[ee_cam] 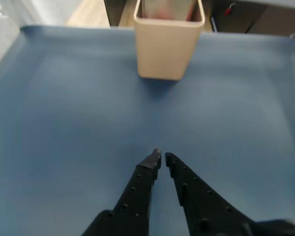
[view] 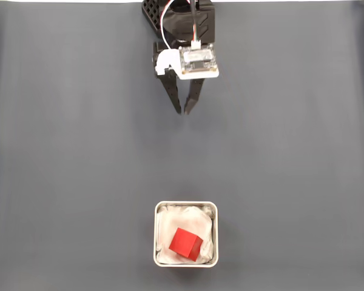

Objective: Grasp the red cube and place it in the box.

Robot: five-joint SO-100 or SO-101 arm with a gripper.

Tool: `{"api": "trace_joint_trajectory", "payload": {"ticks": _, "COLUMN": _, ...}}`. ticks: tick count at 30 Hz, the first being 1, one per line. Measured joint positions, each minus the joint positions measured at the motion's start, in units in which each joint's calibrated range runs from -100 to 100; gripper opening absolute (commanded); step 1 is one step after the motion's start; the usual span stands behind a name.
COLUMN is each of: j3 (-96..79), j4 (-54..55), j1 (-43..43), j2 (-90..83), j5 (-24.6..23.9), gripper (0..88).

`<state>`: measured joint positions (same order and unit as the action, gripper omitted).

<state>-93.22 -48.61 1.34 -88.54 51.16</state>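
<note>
red cube (view: 185, 244) lay inside the box (view: 186, 205), just below its middle in the fixed view, turned corner-on to the walls, tilted on the white lining; no long axis | box stood on the grey table (view: 60, 151) | gripper (view: 184, 113) well apart from the box, empty | fingers (ee_cam: 140, 184) nearly together, tips toward the box

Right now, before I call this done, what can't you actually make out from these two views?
- Arm: in the fixed view the top edge cuts it off above the gripper.
- Red cube: its underside is hidden where it sits on the white lining, tilted.
- Box contents: in the wrist view the near wall hides the floor; only a blurred reddish patch shows above the rim.
- Gripper base: cut off by the wrist view's bottom edge.
</note>
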Motion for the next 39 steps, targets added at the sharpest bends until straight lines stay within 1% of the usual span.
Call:
{"api": "trace_joint_trajectory", "payload": {"ticks": 3, "j3": -4.3, "j4": -7.1, "j1": -0.4, "j2": -4.7, "j5": -0.3, "gripper": 0.0}}
{"api": "trace_joint_trajectory", "payload": {"ticks": 10, "j3": -6.1, "j4": -20.6, "j1": -0.6, "j2": -10.2, "j5": -2.3, "gripper": 0.0}}
{"api": "trace_joint_trajectory", "payload": {"ticks": 15, "j3": -6.1, "j4": -24.7, "j1": -0.5, "j2": -11.0, "j5": -2.7, "gripper": 0.0}}
{"api": "trace_joint_trajectory", "payload": {"ticks": 39, "j3": -6.1, "j4": -25.7, "j1": -0.6, "j2": -11.5, "j5": -2.6, "gripper": 0.0}}
